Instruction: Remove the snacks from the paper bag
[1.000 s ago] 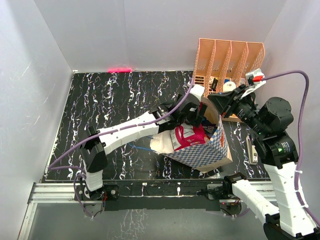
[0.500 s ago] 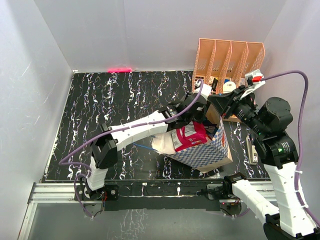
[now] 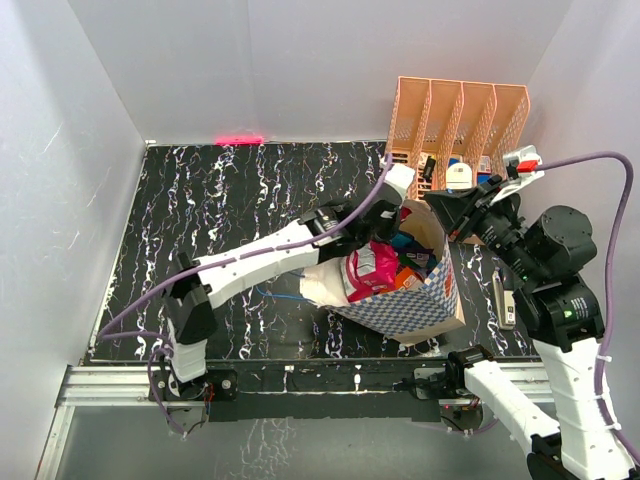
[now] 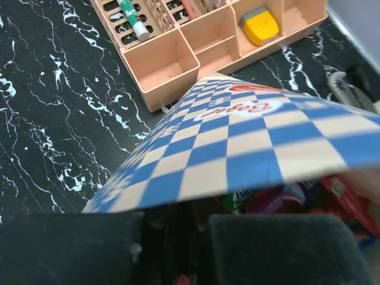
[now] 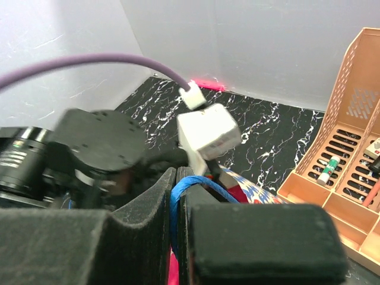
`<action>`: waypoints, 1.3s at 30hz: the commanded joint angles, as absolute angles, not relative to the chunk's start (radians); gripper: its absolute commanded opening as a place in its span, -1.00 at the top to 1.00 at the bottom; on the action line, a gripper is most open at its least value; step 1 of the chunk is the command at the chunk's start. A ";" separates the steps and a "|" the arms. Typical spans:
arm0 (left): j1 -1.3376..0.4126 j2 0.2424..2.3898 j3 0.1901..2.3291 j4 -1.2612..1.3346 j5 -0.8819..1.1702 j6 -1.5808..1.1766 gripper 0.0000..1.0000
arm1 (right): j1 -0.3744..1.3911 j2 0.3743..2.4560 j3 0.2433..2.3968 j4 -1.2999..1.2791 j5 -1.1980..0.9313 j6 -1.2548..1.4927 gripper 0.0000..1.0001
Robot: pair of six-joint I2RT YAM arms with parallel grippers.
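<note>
Left gripper (image 3: 381,248) now closed inside the paper bag (image 3: 400,306), where it stood wide a second ago, apparently pinching the magenta packet (image 3: 368,268); other snacks (image 3: 408,262) remain within. Right gripper (image 5: 178,196) clamps the blue cord handle (image 5: 174,222). Risk: slick foil slipping out, or the lift snagging the bag wall
</note>
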State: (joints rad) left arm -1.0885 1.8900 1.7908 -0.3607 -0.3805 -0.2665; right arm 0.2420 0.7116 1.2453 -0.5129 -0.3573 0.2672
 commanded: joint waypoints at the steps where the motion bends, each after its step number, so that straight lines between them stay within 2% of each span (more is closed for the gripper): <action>1: -1.093 1.696 1.768 -0.320 -0.306 -0.315 1.00 | 0.244 0.675 1.260 -0.356 -0.341 0.269 0.85; 11: -1.093 1.548 1.774 -0.339 -0.195 -0.387 1.00 | 0.244 0.643 1.229 -0.400 -0.261 0.349 0.85; 17: -1.092 1.498 1.857 -0.378 -0.102 -0.426 1.00 | 0.244 0.614 1.209 -0.452 -0.172 0.468 0.85; 24: -1.092 1.419 1.948 -0.437 -0.084 -0.456 1.00 | 0.247 0.612 1.228 -0.534 -0.131 0.457 0.85; 30: -1.092 1.372 2.060 -0.547 -0.215 -0.387 1.00 | 0.247 0.552 1.190 -0.468 -0.099 0.464 0.85; 39: -1.092 1.382 2.191 -0.611 -0.645 -0.084 1.00 | 0.247 0.493 1.158 -0.459 -0.056 0.417 0.85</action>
